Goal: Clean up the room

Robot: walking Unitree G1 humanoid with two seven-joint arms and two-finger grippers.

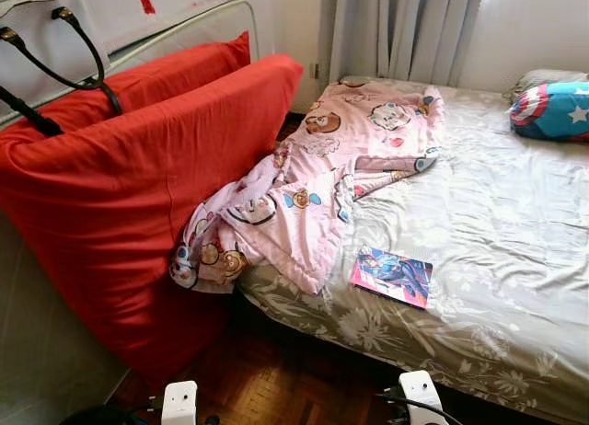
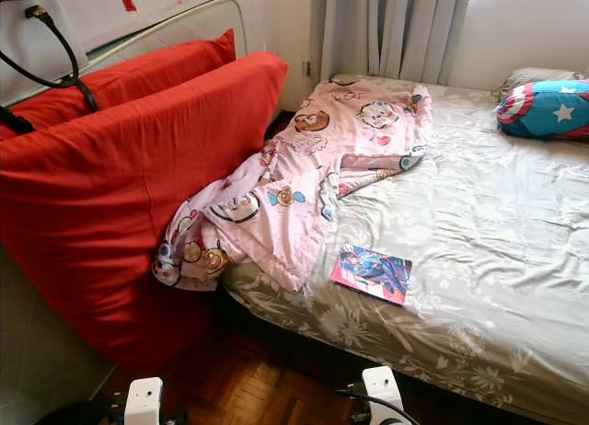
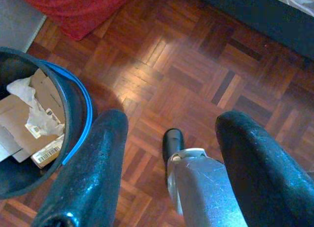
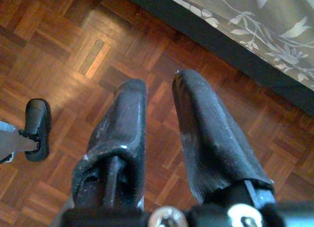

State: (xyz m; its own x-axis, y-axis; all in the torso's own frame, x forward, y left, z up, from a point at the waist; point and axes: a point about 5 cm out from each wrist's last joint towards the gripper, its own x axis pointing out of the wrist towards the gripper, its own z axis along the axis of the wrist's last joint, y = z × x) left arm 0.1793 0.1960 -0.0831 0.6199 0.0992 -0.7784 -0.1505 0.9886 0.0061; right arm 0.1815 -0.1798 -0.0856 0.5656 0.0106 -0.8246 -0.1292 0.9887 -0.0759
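A bedroom seen from the foot of a bed [image 1: 515, 287] dressed in a grey leaf-patterned sheet, with both of the robot's arms hanging low over a wooden parquet floor [image 3: 196, 65]. The left gripper [image 3: 169, 153] points down at the floor with its two black fingers [image 3: 91, 178] spread well apart and nothing between them; just beside it stands a dark bin [image 3: 78, 114] with a blue rim, holding scraps of cardboard [image 3: 24, 124] and crumpled paper, and a corner of red fabric lies farther off across the floor from it. The right gripper [image 4: 159, 119] also points at the floor, its fingers [image 4: 206, 138] nearly together with only a narrow gap and nothing held; the draped edge of the bed's sheet runs close by, beyond its fingertips. Up on the bed, well above and ahead of both grippers, a pink cartoon-print blanket [image 1: 322, 167] lies rumpled, spilling off the mattress's left edge, where it touches a large red cushion [image 1: 120, 195] leaning upright beside the bed. A colourful comic book [image 1: 391, 276] lies flat on the sheet just beside the blanket's lower edge, nearer the right gripper's side. A pillow [image 1: 552, 110] in blue, red and white with a star rests at the bed's far right, to the right of the grey curtains [image 1: 396, 29].
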